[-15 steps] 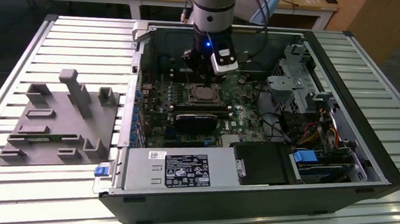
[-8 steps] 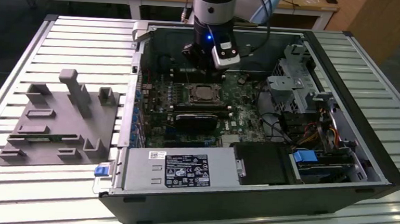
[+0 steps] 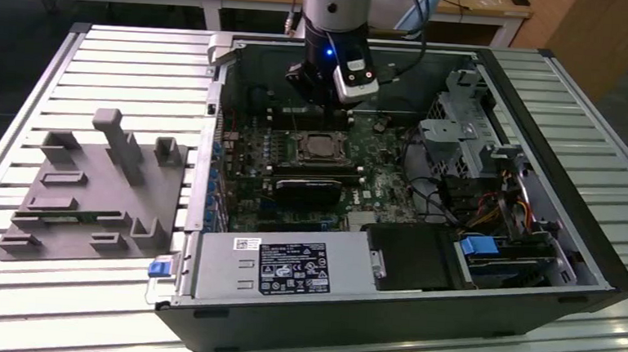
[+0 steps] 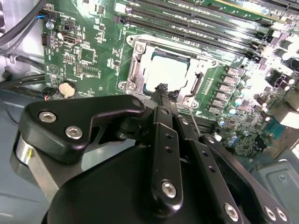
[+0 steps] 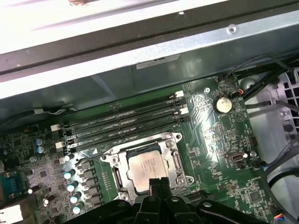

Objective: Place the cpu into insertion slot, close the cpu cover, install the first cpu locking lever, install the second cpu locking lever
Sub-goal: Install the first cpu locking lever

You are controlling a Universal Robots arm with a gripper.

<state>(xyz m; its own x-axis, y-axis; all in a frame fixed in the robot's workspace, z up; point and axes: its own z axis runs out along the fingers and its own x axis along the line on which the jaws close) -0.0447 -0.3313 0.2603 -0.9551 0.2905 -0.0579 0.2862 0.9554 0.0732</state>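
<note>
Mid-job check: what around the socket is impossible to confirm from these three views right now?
1. Near edge of the cpu cover: in both wrist views the shut end effector blocks it, so any contact there is hidden.
2. The locking levers: too thin to trace in both wrist views; latched or free is unclear.
3. Exterior view: the cpu is too small to judge its seating.

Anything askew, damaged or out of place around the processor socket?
Nothing stands out. In the first wrist view the cpu lies flat and square inside the cpu cover, which is down around it; the tool hangs at its edge.
</note>
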